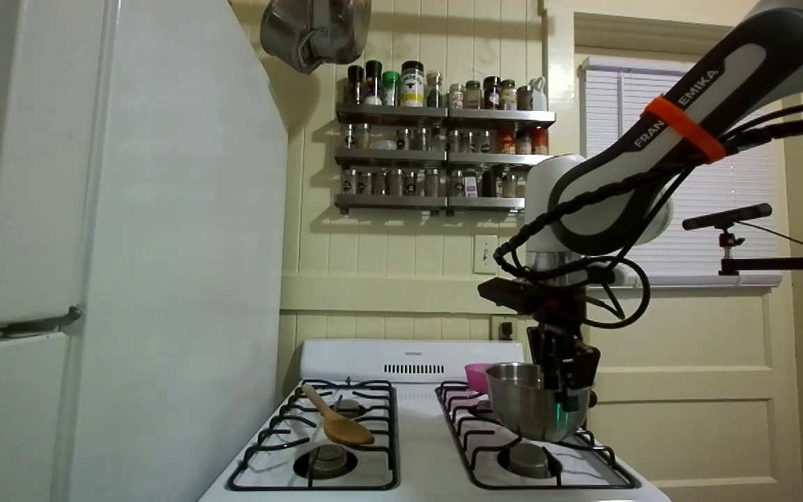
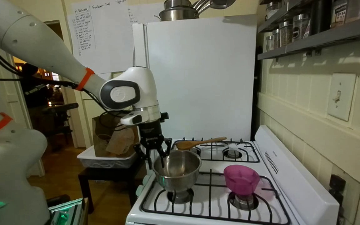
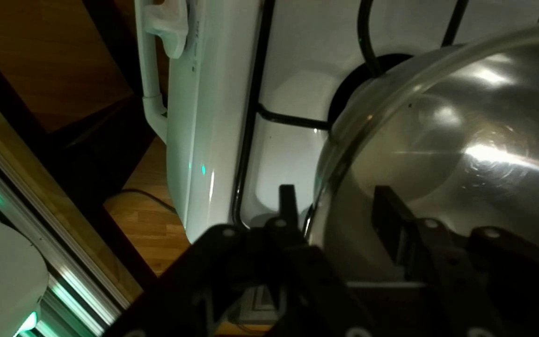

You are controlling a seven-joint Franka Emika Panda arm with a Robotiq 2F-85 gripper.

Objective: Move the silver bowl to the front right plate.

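The silver bowl (image 1: 523,408) is upright over the front right burner (image 1: 528,460). In an exterior view the bowl (image 2: 180,182) appears to rest on the wire grate above that burner's grey cap (image 2: 182,197). My gripper (image 2: 156,165) points down at the bowl's outer edge, with one finger inside and one outside. In the wrist view the gripper's fingers (image 3: 335,196) stand apart on either side of the rim, with visible gaps to the wall. The bowl's shiny interior (image 3: 438,178) fills the right of that view. The bowl hides most of the burner there.
A pink bowl (image 2: 242,179) sits on the rear burner behind the silver bowl. A wooden spoon (image 1: 346,429) lies across the left grate (image 1: 396,446). The white fridge (image 1: 185,244) stands beside the stove. Spice shelves (image 1: 394,157) hang on the wall behind.
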